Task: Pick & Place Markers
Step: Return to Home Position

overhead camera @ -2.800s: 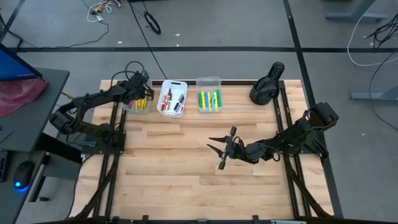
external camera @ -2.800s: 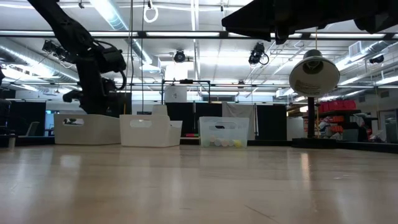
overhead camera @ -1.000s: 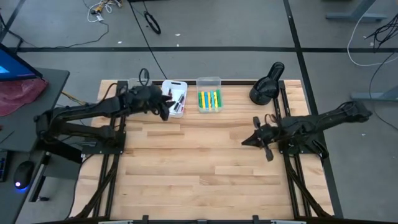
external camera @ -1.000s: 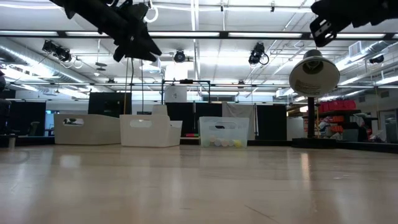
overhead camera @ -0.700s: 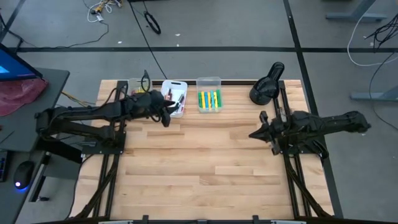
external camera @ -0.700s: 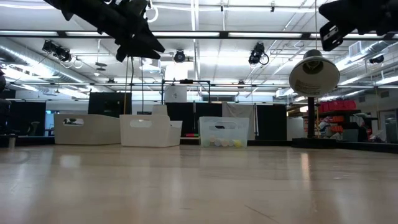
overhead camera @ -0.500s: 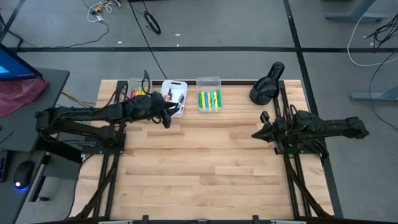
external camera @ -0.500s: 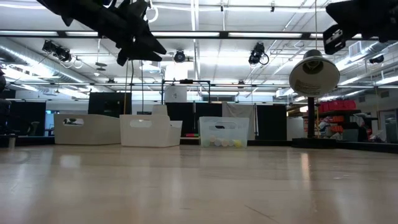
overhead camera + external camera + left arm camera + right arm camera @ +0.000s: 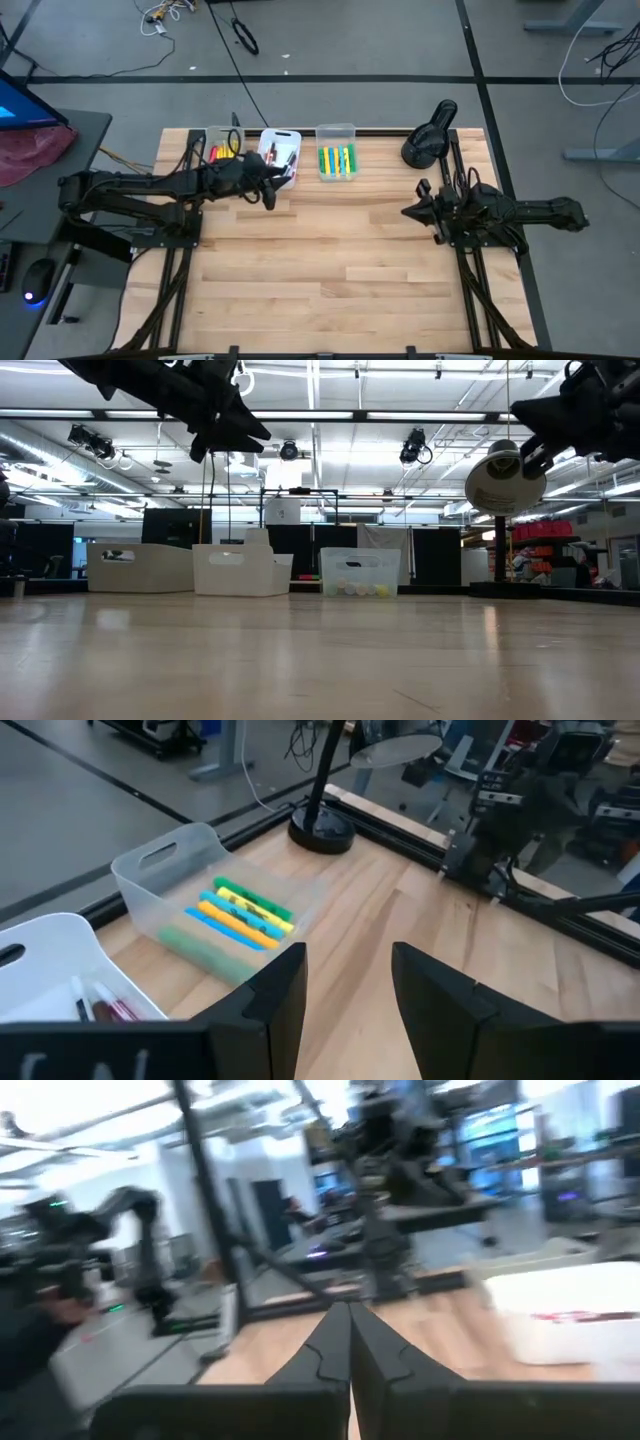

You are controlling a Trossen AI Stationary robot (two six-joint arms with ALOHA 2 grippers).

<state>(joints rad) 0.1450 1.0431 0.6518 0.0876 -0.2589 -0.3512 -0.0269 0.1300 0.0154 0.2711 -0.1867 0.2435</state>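
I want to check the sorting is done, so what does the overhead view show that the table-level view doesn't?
Only overhead: a look down on red, orange and yellow markers in the left bin, red and black markers in the white bin, green and yellow markers in the clear bin. Only table-level: the ceiling lights and room behind. Both: all three bins, the lamp, the left gripper near the white bin, the right gripper over the table's right side.

- You have three bins in a row along the table's far edge: left bin, middle bin, right bin.
- Markers lie inside all three.
- The lamp stands at the far right corner.
- Your left gripper hangs just before the middle bin.
- Your right gripper hangs near the right edge, before the lamp.
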